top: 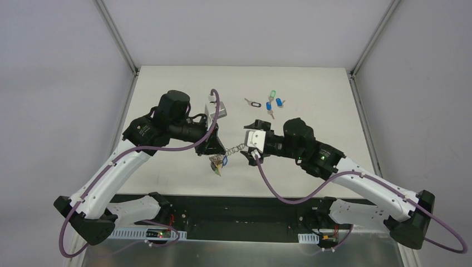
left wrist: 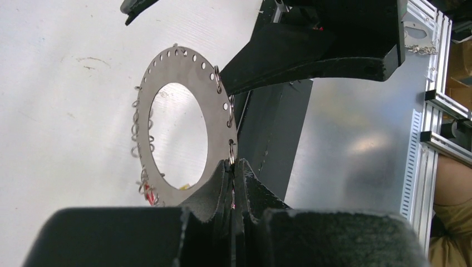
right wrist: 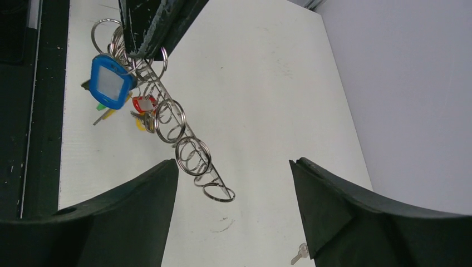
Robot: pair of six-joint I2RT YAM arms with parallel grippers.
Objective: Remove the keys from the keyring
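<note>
My left gripper (left wrist: 234, 164) is shut on the rim of the keyring (left wrist: 178, 65), a flat grey ring with a wide hole, holding it above the table. From above, the keyring (top: 234, 149) shows edge-on between the two grippers. Keys with blue (right wrist: 110, 80) and red (right wrist: 144, 104) tags hang from its small split rings near the left gripper (top: 214, 146). My right gripper (right wrist: 232, 162) stands open, and the keyring's free end (right wrist: 218, 192) reaches between its fingers without touching them. Several loose tagged keys (top: 269, 107) lie on the table farther back.
One of the loose silver keys on the white table shows beside the right finger, its tag hidden behind it. A black-tagged key (top: 253, 103) and a green-tagged one (top: 273, 94) lie among the loose ones. A dark strip (top: 234, 203) runs along the table's near edge.
</note>
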